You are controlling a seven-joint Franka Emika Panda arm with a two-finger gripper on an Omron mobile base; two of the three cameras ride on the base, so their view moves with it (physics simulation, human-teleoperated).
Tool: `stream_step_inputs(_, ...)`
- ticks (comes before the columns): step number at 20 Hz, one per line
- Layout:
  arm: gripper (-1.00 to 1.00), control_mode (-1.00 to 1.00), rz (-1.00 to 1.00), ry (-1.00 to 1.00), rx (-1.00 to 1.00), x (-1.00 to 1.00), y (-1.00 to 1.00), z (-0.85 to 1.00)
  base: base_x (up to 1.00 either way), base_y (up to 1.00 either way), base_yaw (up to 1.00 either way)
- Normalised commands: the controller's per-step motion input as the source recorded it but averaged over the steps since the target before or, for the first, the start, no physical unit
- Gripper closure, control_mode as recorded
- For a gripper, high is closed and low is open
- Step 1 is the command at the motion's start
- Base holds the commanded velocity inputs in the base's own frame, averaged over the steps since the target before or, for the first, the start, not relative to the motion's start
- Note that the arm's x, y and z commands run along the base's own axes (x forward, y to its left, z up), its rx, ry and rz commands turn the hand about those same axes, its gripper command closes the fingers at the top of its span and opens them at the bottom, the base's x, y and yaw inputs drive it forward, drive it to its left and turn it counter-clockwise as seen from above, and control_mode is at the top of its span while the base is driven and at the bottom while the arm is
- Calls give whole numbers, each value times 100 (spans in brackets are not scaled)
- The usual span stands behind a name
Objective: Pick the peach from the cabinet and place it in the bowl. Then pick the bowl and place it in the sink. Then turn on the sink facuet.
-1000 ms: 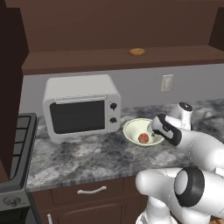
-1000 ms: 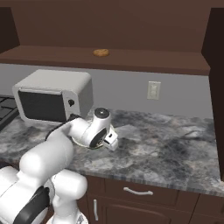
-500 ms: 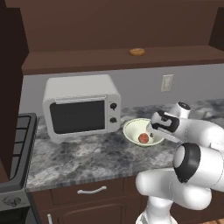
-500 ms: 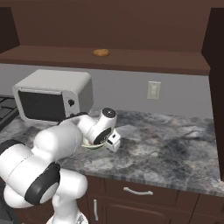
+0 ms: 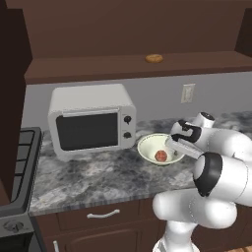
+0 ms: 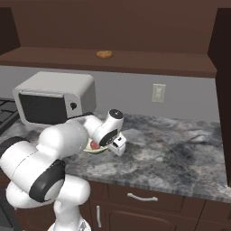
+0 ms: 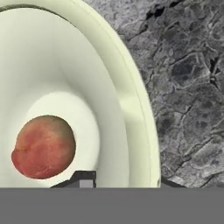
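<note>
closing on the bowl (image 7: 131, 109) rim now, the gripper (image 7: 124, 181) has one finger inside and one outside; a second ago the jaws stood wide. the peach (image 7: 43, 146) already sits inside, so lifting toward the sink looks next.

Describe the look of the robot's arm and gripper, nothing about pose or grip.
The arm is glossy white, built of rounded, bulbous segments joined by dark grey to black rings. The gripper is a white block with dark trim and two small dark finger tips. No loose cables or markings are visible on it.
</note>
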Motion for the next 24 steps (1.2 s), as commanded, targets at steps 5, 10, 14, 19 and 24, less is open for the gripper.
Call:
stream_step_inputs(5,100,-100,-1,-2,0,-49,-10,44,0,0,0)
stream_step_inputs(10,100,-100,-2,-13,5,-88,-14,86,0,0,0)
stream_step_inputs(14,100,-100,0,-12,16,-89,-13,97,0,0,0)
stream_step_inputs(19,100,-100,0,-9,21,-84,-4,94,0,0,0)
stream_step_inputs(24,100,-100,0,0,14,-42,0,92,0,0,0)
